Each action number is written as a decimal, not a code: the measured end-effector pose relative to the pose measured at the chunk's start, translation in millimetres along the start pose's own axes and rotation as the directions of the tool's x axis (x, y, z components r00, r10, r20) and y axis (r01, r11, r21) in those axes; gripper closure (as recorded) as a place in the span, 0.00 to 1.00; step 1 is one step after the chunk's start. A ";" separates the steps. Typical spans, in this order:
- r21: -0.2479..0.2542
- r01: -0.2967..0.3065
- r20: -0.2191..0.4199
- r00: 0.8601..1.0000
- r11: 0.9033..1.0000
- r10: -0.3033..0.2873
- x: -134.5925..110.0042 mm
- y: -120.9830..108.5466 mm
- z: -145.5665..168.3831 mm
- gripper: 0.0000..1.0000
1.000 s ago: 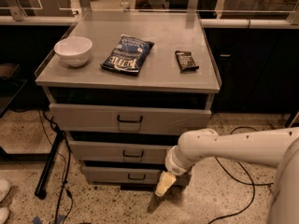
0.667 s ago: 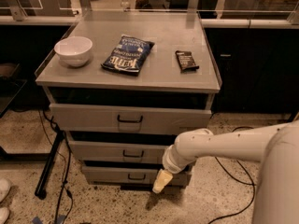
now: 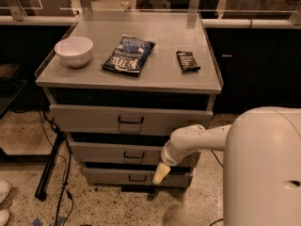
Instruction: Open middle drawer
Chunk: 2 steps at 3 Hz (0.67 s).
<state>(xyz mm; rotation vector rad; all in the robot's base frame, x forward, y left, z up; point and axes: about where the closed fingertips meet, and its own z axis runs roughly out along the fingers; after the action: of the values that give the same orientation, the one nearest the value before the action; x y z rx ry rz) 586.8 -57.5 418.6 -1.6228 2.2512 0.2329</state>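
Note:
The grey cabinet has three drawers stacked in front. The middle drawer is a wide grey front with a small black wire pull, below the taller top drawer and above the bottom drawer. My gripper hangs from the white arm in front of the cabinet's lower right, right of the middle pull and level with the bottom drawer's front. It does not touch the pull.
On the cabinet top sit a white bowl, a dark blue chip bag and a small black packet. Black cables and a black leg lie on the speckled floor at left. A dark counter stands behind.
My arm and gripper have shifted a little to the left across the lower drawers. The drawers have not moved.

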 end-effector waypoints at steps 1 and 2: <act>-0.041 0.012 -0.038 0.999 0.999 -0.014 9.5 9.9 13.0 0.00; -0.051 0.016 -0.045 0.999 0.999 -0.018 10.7 12.8 10.4 0.00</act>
<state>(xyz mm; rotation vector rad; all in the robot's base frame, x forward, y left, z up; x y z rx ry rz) 573.7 -59.2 404.1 -1.6881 2.2817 0.2527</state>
